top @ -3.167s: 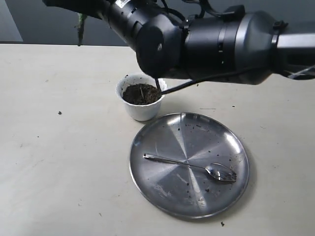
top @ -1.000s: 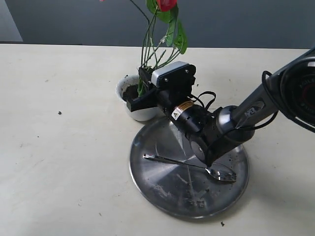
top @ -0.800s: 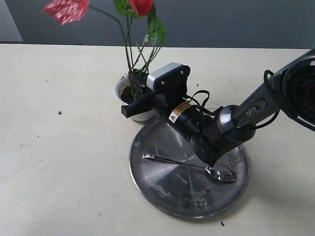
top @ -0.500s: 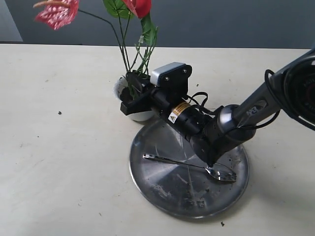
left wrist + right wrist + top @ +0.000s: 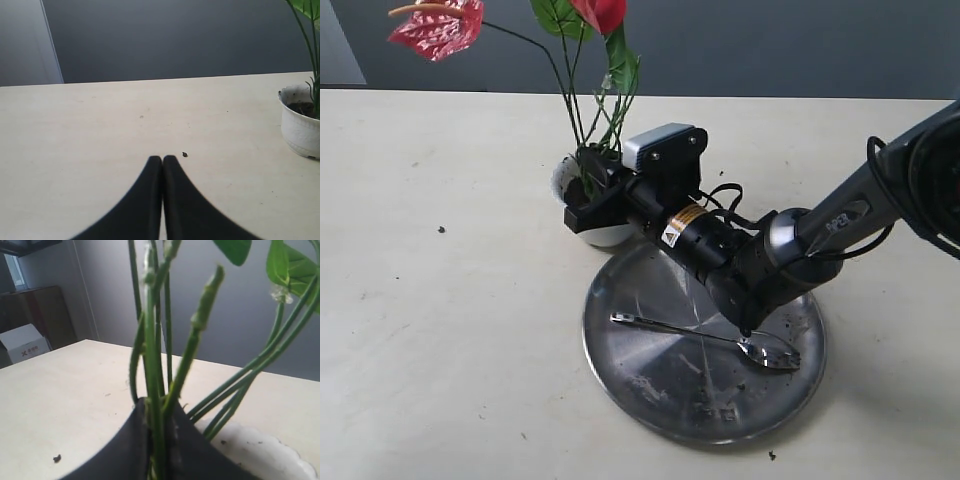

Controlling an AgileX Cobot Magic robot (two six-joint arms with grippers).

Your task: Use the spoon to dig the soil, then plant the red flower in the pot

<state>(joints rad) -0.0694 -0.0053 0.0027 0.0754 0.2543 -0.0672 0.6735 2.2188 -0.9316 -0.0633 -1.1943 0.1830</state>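
The red flower (image 5: pixel 440 27) stands upright over the white scalloped pot (image 5: pixel 570 190), its thin green stems (image 5: pixel 588 110) running down into the pot's mouth. My right gripper (image 5: pixel 588 188) lies low across the pot and is shut on the stem bundle (image 5: pixel 155 390); the pot's rim (image 5: pixel 260 450) shows just behind it. Dark soil (image 5: pixel 303 107) fills the pot (image 5: pixel 299 131). The silver spoon (image 5: pixel 705 338) lies on the steel plate (image 5: pixel 640 400), bowl to the right. My left gripper (image 5: pixel 162 161) is shut on nothing, well apart from the pot.
The round steel plate, dusted with soil crumbs, sits in front of the pot under the right arm (image 5: pixel 760 265). A soil speck (image 5: pixel 441 230) lies on the table to the left. The left arm is outside the exterior view.
The right arm came down with the flower to the pot. Then the stems swung from leaning right to upright, and the gripper shifted slightly left over the pot.
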